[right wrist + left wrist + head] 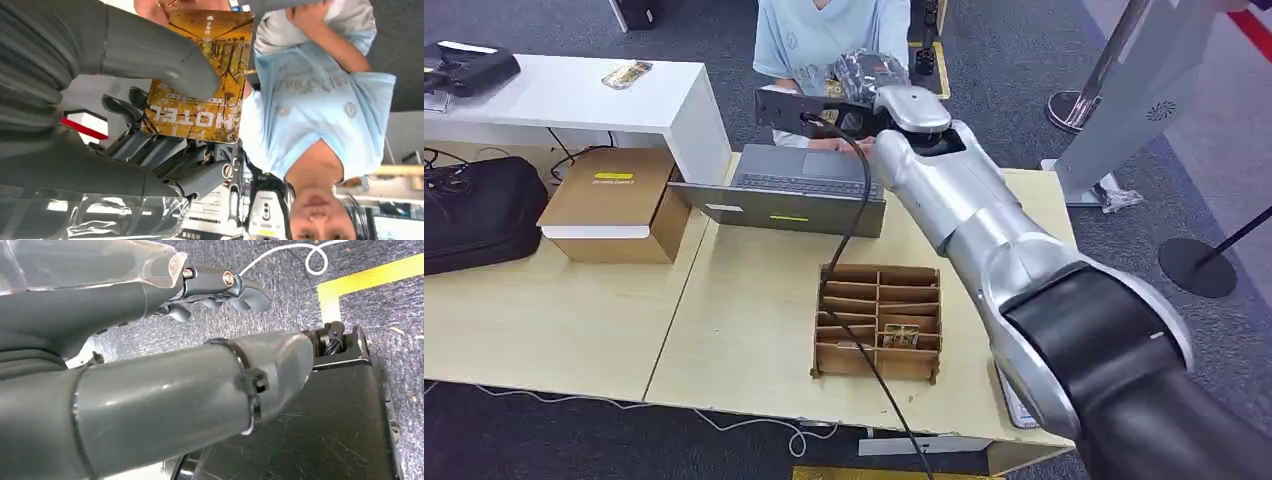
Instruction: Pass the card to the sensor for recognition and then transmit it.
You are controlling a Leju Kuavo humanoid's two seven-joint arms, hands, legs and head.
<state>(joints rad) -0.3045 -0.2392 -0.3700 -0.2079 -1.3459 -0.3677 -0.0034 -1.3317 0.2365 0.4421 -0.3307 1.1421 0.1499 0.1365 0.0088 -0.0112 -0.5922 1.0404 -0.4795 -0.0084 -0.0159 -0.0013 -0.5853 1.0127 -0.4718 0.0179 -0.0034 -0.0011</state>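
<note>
The right robot hand (165, 130) is stretched out past the far edge of the table (724, 330), up in front of a person in a light blue shirt (829, 35); from the right wrist camera you can see it pinching the card (200, 75), thumb pressed on the printed face and the darker fingers behind it; the card is golden with "HOTEL" on it, and a person's fingers (155, 7) touch its far end, so both seem to have hold of it.

Container-wise: a brown cardboard organizer (879, 322) sits on the table near the front edge, split into lots of slots; one near slot on the right has a similar golden card (897, 335) lying in it; the other slots look bare as far as I can tell. A black cable (854, 220) runs across it. Behind it is a grey laptop (789, 190); to the left a closed cardboard box (609, 205), then a black bag (474, 210).

The left robot hand (220, 287) hangs over carpet, fingers open and extended, holding nothing.
</note>
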